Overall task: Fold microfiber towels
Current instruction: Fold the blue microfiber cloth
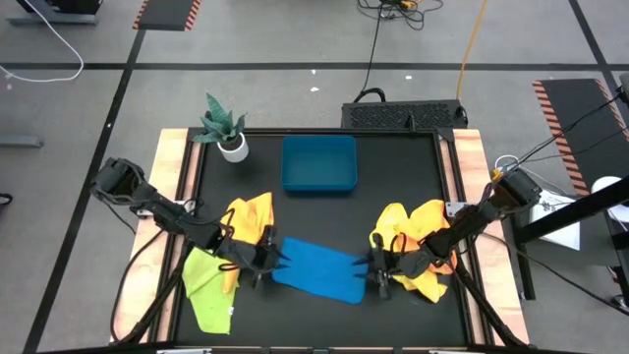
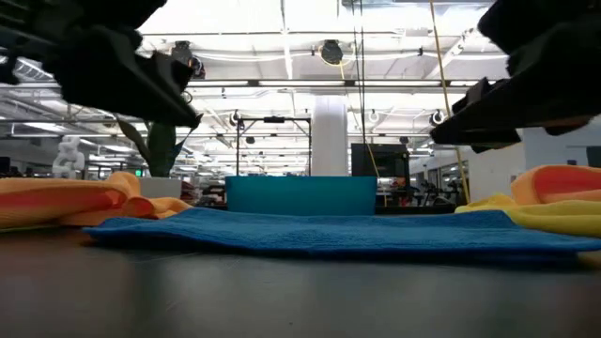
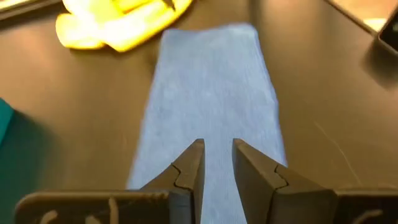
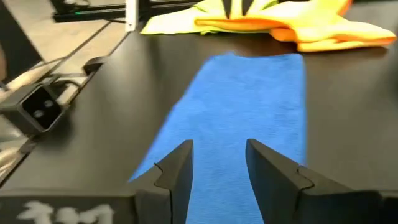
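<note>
On a black table (image 1: 393, 167), a blue towel (image 1: 316, 268) is laid flat between two heaps of cloths. The left gripper (image 1: 263, 258) and right gripper (image 1: 378, 275) are held open and empty over its opposite short ends, equally near.
</note>
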